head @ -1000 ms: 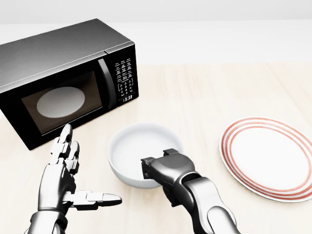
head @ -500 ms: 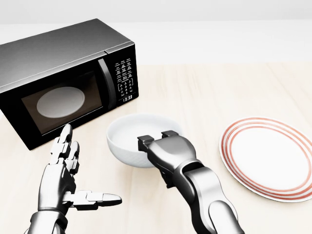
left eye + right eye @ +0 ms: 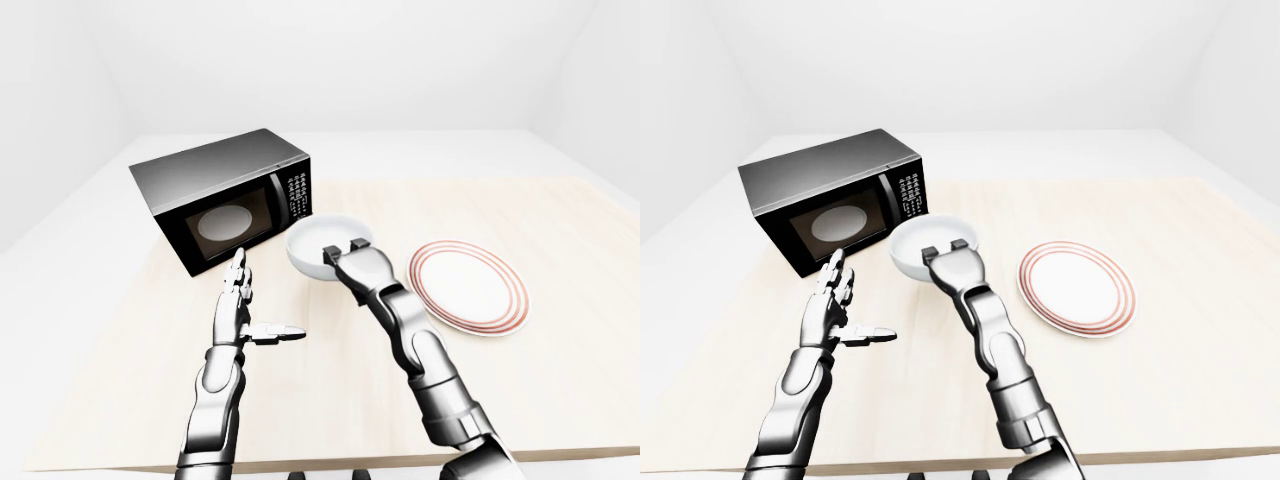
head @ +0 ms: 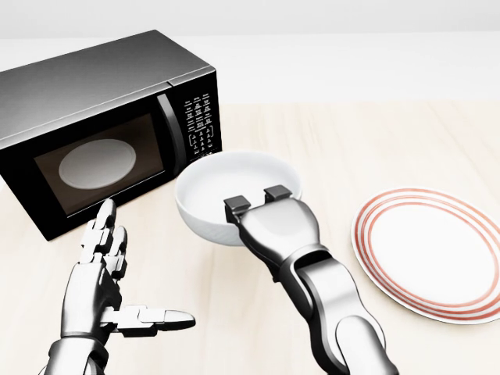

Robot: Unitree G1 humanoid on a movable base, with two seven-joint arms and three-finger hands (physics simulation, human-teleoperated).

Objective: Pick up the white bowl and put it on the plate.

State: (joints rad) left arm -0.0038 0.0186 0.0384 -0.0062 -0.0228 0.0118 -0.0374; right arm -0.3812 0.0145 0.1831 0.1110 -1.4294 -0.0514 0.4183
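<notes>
A: Any writing you can read?

B: None; the bowl now covers the microwave [image 4: 101,125] clock in the head view. The keypad markings beside it are too small to make out.

A: Where is the white bowl [image 4: 226,191]?

B: Centre of the head view, just right of the microwave's keypad, held off the tabletop [image 4: 328,141]. The right hand [image 4: 258,205] grips its near rim, two fingertips hooked over the edge.

A: And a second ago?

B: The bowl sat lower in the frame on the tabletop; it has since risen and now overlaps the microwave's lower right corner.

A: The plate [image 4: 433,254]?

B: Red-ringed, at the right edge, well apart from the bowl.

A: The left hand [image 4: 105,285]?

B: Lower left, fingers spread wide, holding nothing, unchanged.
</notes>
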